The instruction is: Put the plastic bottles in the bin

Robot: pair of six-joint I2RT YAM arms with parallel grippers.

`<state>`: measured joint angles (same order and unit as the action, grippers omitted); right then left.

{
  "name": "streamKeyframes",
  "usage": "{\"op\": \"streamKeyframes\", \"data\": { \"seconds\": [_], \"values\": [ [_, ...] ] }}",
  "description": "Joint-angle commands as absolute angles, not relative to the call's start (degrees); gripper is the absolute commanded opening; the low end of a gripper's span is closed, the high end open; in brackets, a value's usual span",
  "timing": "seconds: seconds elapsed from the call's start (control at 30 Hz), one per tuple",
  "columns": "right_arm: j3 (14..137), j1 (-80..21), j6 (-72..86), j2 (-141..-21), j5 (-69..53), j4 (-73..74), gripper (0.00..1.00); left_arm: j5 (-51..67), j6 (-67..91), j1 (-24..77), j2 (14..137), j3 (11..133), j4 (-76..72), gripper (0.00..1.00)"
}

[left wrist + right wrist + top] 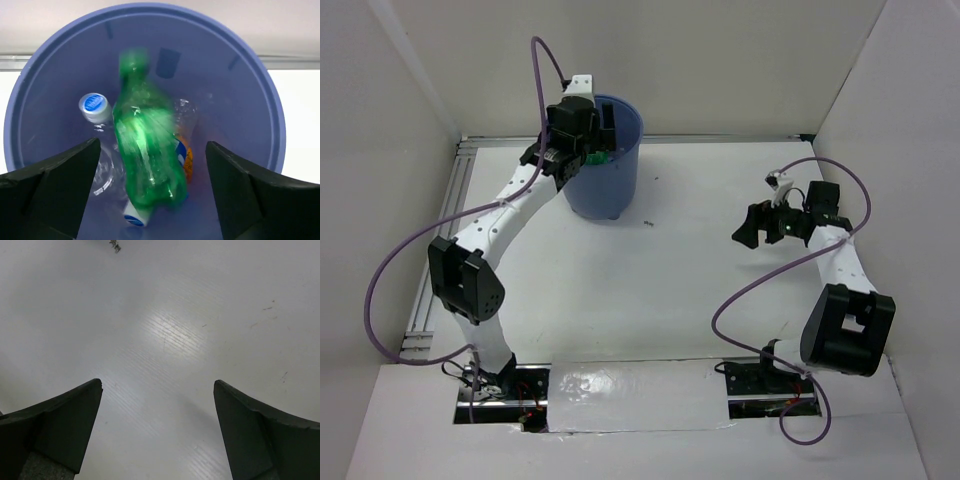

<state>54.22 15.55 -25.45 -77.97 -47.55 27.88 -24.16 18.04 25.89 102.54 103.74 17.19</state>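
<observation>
Left tool (152, 144) is right over the mouth of the bin (50, 65), jaws spread wide with nothing between them. The green bottle (150, 170) is below them, inside the bucket and blurred, so it looks like a drop in progress. Hold that wrist centred over the opening until the bottle settles, then lift straight up so the fingers clear the rim. Don't swing sideways early, because the bin is tall and tapers toward its base and a knock could tip it.

The green bottle is translucent, slim at the neck and crinkled along the body, stretched lengthwise over the pile. Beside it you have at least 2 more: a clear bottle with a blue cap (95, 107) on the left, and one with an orange label (186, 157) tucked behind on the right.

Right tool (157, 385) hangs wide open and empty above bare desk (175, 315). The top view shows no bottle outside the bin, so this looks close to finished.
</observation>
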Motion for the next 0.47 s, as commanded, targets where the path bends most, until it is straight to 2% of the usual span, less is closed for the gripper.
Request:
{"op": "streamKeyframes", "data": {
  "seconds": [0.0,0.13,0.2,0.33,0.43],
  "values": [
    [55.55,16.17,-26.37,-75.67,-45.80,29.79,1.00,-23.38,18.90,26.02,99.76,105.56,14.59,1.00],
    [55.55,16.17,-20.23,-75.15,-40.71,29.27,1.00,-20.93,16.27,27.59,95.11,106.09,13.28,1.00],
    [55.55,16.17,-13.67,-74.01,-32.90,26.38,1.00,-16.89,13.82,29.44,89.15,102.94,10.31,1.00],
    [52.75,16.78,-12.48,-70.41,-23.94,23.48,1.00,-9.68,13.78,31.82,74.21,83.39,3.89,1.00],
    [48.36,17.40,-10.63,-64.88,-19.08,18.90,1.00,-10.97,18.17,32.34,63.33,72.81,3.34,1.00]
  ]
}}
